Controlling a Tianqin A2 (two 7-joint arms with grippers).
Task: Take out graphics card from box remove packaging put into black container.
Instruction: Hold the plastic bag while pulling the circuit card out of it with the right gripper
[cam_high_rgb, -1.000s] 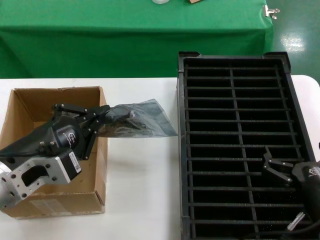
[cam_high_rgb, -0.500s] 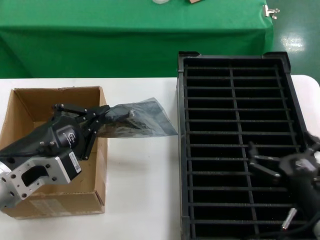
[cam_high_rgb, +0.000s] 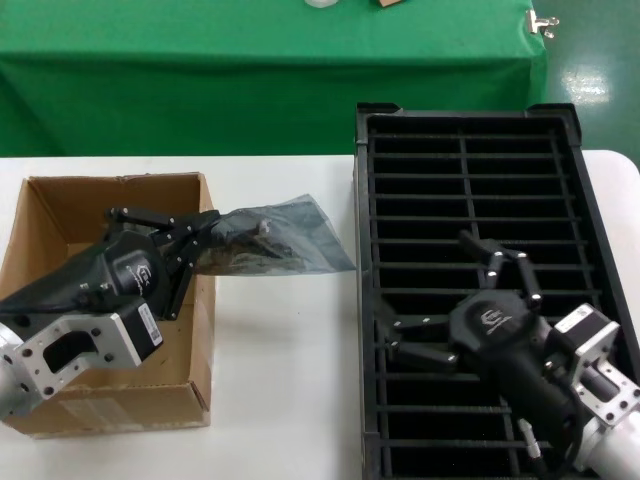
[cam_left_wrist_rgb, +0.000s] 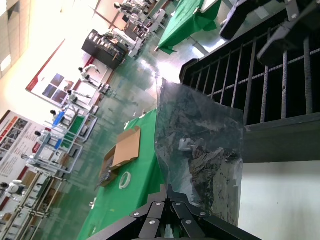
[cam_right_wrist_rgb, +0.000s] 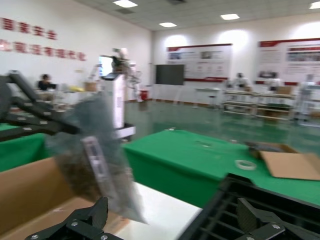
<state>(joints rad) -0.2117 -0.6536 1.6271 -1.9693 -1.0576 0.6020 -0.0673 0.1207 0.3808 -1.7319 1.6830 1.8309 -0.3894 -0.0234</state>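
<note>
The left end effector (cam_high_rgb: 205, 232) pinches one end of the packaging (cam_high_rgb: 275, 240) and holds it up, over the edge of the box (cam_high_rgb: 60, 205). The graphics card (cam_left_wrist_rgb: 207, 165) shows as a dark shape inside the see-through bag. The right end effector (cam_high_rgb: 440, 295) is spread wide over the black container (cam_high_rgb: 470, 170), near its left side. Both sit on the white bench (cam_high_rgb: 280, 370).

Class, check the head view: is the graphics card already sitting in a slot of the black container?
No: the left pincer holds the packaging beside the box.
</note>
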